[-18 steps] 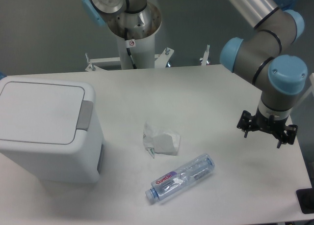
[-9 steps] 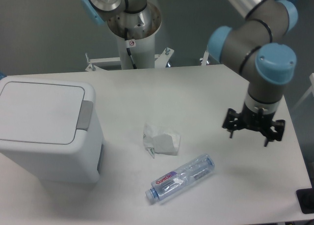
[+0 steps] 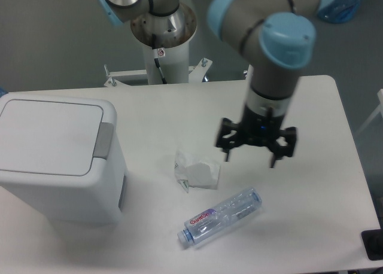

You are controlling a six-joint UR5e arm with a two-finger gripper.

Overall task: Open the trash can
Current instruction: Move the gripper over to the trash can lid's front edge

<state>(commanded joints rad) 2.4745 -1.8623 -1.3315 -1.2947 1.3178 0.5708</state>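
Lighting even, diffuse, from overhead; moderately bright. Soft shadow lies on the table (image 3: 311,184) beneath the gripper (image 3: 250,158). Arm slightly motion-blurred. Overall resolution low, grain mild, no strong glare.

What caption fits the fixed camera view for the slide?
Open claw hovers above crumpled paper and bottle; trash can lid shut.

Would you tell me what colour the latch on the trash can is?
Grey, on the white trash can; its latch shows clearly in the fixed camera view.

matt white plastic trash can (image 3: 57,166); clear glossy plastic bottle (image 3: 220,217); crumpled white paper wad (image 3: 196,170).
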